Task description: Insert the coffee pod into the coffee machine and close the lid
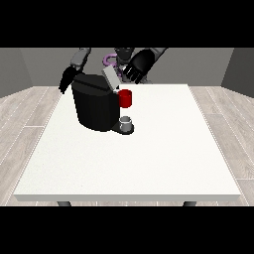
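**Operator:** Starting from the near edge, I see the white table [149,168] with a wide bare stretch of top running back towards the machine. Two dark table feet show under the near edge.

**Observer:** And the first thing standing on it?

**Operator:** A small grey cup [126,122], sitting on the round base at the front of the coffee machine [94,106]. The machine is a black, rounded block, standing left of the table's middle, towards the far side.

**Observer:** Where is the coffee pod?

**Operator:** I cannot make out a loose pod anywhere. What I do see is a red cylinder [125,98] at the machine's upper right, just above the grey cup. Whether that is the pod or part of the brew head, I cannot tell.

**Observer:** The lid?

**Operator:** The lid [111,77] is a pale grey flap, tilted up at the machine's top, so it stands open.

**Observer:** Now the hands.

**Operator:** The hand at the view's right [135,68] hangs behind and just beside the raised lid, fingers spread and pointing down towards it. I cannot tell if they touch it. The hand at the view's left [66,81] is at the machine's far left corner, pointing down; I cannot tell how it is set.

**Observer:** Beyond that?

**Operator:** The robot's torso, with a purple loop [108,60] on it, then a grey wall.
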You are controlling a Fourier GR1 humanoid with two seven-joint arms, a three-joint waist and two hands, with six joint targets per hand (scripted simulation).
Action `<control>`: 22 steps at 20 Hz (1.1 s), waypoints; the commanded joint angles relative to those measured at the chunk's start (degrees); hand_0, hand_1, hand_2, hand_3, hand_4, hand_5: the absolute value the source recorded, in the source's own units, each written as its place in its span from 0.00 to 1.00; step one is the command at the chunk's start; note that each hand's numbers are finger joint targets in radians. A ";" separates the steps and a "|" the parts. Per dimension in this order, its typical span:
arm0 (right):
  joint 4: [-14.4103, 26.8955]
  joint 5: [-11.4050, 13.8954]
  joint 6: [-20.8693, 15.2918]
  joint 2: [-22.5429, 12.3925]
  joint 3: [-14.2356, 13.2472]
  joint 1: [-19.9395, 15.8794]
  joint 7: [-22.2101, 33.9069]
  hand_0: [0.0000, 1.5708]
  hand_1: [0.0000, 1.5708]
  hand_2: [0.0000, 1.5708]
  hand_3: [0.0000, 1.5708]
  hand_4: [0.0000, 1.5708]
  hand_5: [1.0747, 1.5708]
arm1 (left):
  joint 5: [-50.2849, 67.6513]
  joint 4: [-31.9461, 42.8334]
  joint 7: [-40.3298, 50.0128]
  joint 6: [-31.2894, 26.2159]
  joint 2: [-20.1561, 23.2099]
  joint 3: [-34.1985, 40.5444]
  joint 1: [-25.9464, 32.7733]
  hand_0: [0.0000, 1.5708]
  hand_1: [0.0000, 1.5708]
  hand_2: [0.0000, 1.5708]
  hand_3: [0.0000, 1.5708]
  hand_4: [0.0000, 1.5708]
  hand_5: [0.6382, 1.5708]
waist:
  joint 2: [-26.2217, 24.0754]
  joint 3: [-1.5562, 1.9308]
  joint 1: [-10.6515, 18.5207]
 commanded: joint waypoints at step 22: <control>-0.72 1.73 -2.73 2.14 1.09 0.38 -2.07 0.00 0.00 0.00 0.00 0.00 1.00 | -1.80 4.50 -2.77 1.86 0.75 0.30 -2.87 0.76 0.76 0.80 0.76 0.27 1.00 | 4.78 0.01 -1.72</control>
